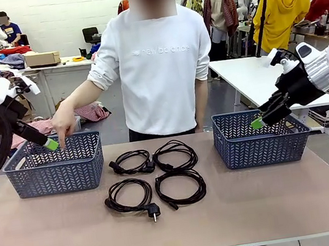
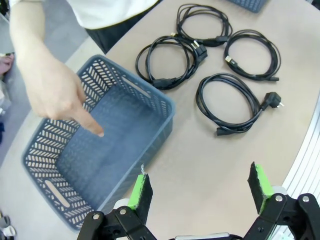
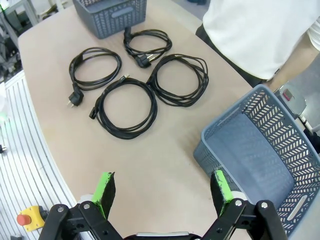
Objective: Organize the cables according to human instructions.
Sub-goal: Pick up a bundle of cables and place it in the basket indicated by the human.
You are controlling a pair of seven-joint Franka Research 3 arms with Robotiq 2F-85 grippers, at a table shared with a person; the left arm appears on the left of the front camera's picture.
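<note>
Right now the left gripper (image 2: 200,187), black with green pads, hangs with its jaws spread wide and nothing between them. In its wrist view one pad sits above a corner of the left blue-grey plastic lattice basket (image 2: 150,100), and the other is above the bare beige tabletop (image 1: 275,199). A person's hand (image 2: 55,95) reaches over this basket with its index finger pointing down inside the rim. In the front view the fingertip is just beside the left gripper's tip.

The four thin black power cables lie on the tabletop between the two baskets, each a coiled loop, set two by two. The far-left coil (image 1: 132,163) and the far-right coil (image 1: 174,154) meet at their plug ends. The near-right coil (image 1: 180,188) touches the far-right one. The near-left coil (image 1: 129,195) lies just beside the near-right coil, with its round plug pointing toward the robot's edge of the table. None of them is between any fingers, and all four lie well apart from both grippers, toward the middle of the table.

The right gripper (image 3: 162,192) is likewise spread wide and holds nothing. It hovers by the near corner of the right blue-grey lattice basket (image 3: 225,135), one pad over that corner and the other over bare table. From it, the coils lie farther along the table.
</note>
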